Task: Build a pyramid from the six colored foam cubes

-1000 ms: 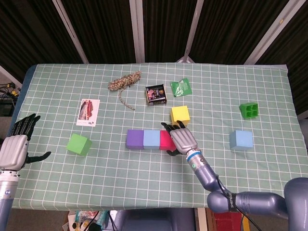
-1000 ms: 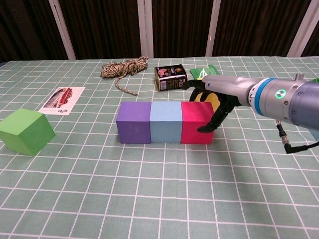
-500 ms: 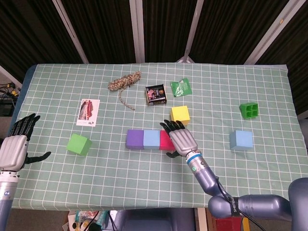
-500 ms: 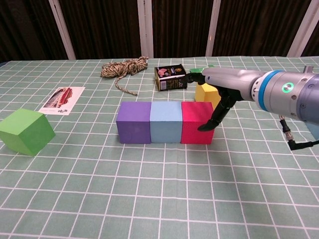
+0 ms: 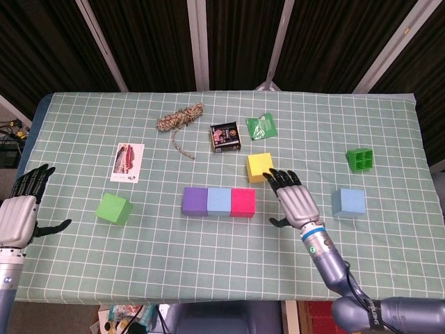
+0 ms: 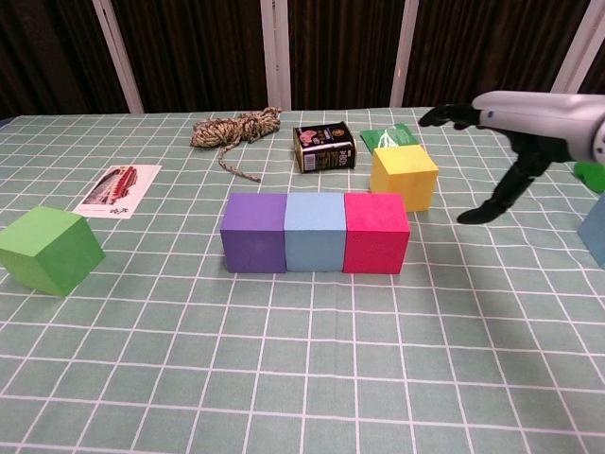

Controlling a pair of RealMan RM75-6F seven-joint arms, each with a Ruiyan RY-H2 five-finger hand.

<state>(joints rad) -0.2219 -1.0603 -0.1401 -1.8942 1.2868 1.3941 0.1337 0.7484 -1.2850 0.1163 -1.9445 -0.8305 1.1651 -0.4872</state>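
On the checked cloth (image 5: pixel 348 125), purple cube (image 5: pixel 195 201), light-blue cube (image 5: pixel 220 202), pink cube (image 5: pixel 243 202) touch in a row; both hands' fingers spread, empty.

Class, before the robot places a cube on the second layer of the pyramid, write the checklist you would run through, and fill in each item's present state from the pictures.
1. Base row complete: purple cube, light blue cube and pink cube sit side by side, touching. Ok.
2. Right hand free: fingers spread, holding nothing. Ok.
3. Left hand free: holding nothing, at the table's left edge. Ok.
4. Nearest spare cube: yellow cube is behind the row, just ahead of the right hand, unobstructed. Ok.
5. Other spares in sight: green cube at left, blue cube at right. Ok.
6. Second layer clear: no cube on top. Ok.
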